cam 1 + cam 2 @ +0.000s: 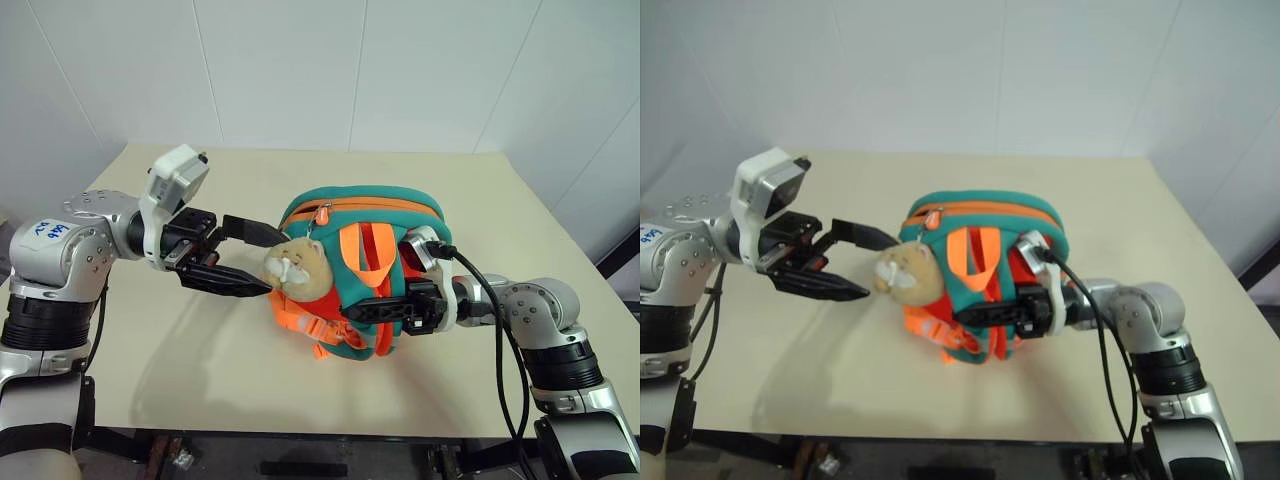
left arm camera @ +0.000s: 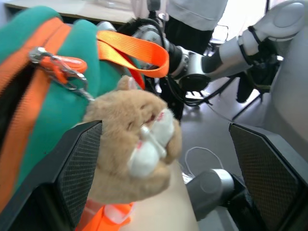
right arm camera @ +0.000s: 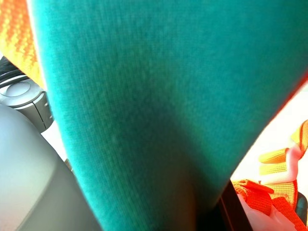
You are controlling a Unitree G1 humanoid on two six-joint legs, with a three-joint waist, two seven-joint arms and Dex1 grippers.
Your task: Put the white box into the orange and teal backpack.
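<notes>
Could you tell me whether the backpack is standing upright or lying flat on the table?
Upright: the backpack stands on the table, zipper along its top, the right gripper shut on its lower front.

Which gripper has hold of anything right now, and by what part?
The right gripper is shut on the orange and teal backpack, pinching its teal fabric low on the strap side. The left gripper is open and holds nothing.

The backpack (image 1: 365,265) stands mid-table (image 1: 200,340) — left gripper (image 1: 245,258) at its left, right gripper (image 1: 385,310) against its front.
</notes>
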